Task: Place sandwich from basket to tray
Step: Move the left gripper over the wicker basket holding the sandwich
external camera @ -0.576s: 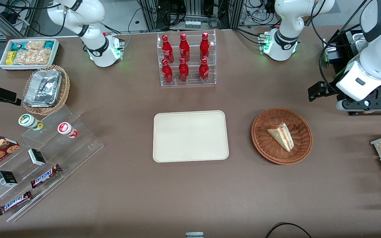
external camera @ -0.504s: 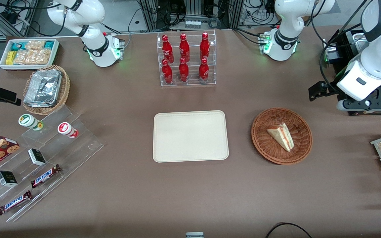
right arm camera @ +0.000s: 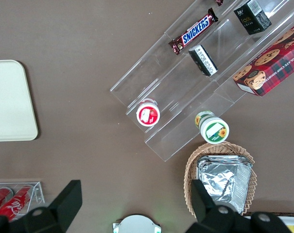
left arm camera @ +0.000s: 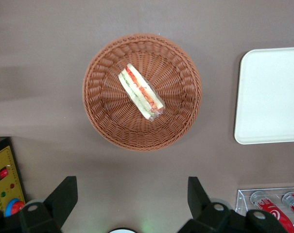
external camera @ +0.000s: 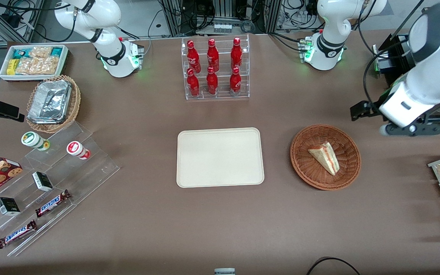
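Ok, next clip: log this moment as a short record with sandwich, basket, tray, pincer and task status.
sandwich: lying in the basket, untouched
basket: on the table beside the tray, toward the working arm's end
tray: bare, nothing on it
pincer: open, up above the table, off the basket's rim, holding nothing
task status: pick not yet made; sandwich not on tray

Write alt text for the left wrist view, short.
Looking down from above, a sandwich lies in a round wicker basket on a brown table, with the open gripper hovering near the basket and its jaws empty. A cream tray sits beside the basket.
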